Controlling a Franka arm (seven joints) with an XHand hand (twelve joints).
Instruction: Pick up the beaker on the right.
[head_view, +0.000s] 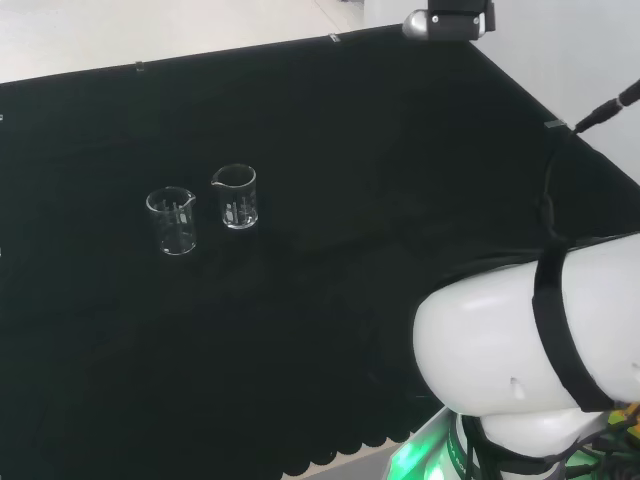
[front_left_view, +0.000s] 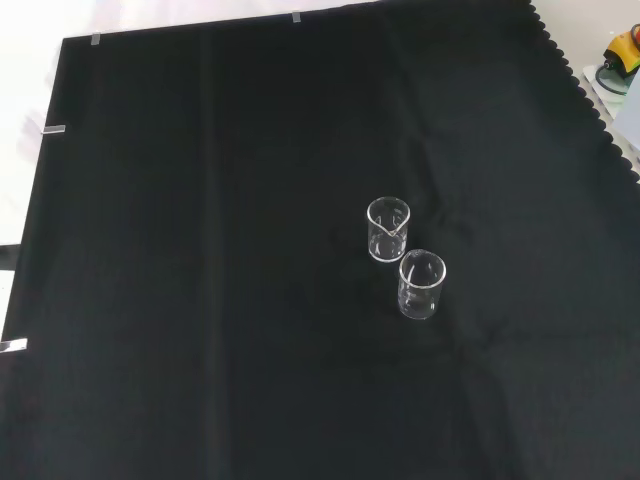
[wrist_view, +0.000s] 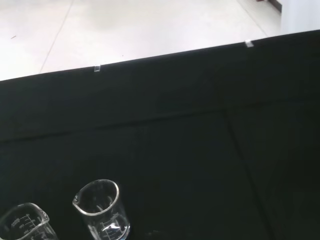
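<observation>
Two small clear glass beakers stand upright and empty on the black cloth, close together but apart. In the head view one beaker (head_view: 236, 197) is on the right and a little farther off, and the other beaker (head_view: 172, 221) is on the left. From the front, the first beaker (front_left_view: 388, 229) stands higher and the second beaker (front_left_view: 421, 284) lower and to its right. The wrist view looks down on them from a distance: the spouted beaker (wrist_view: 102, 210) is whole and the other beaker (wrist_view: 25, 225) is cut by the picture's edge. Nothing touches either of them.
The arm's big white link (head_view: 520, 340) with a black strap fills the head view's lower right. The cloth's scalloped edge (front_left_view: 590, 90) runs down the front view's right side. Pale floor (wrist_view: 150, 30) lies past the cloth's far edge.
</observation>
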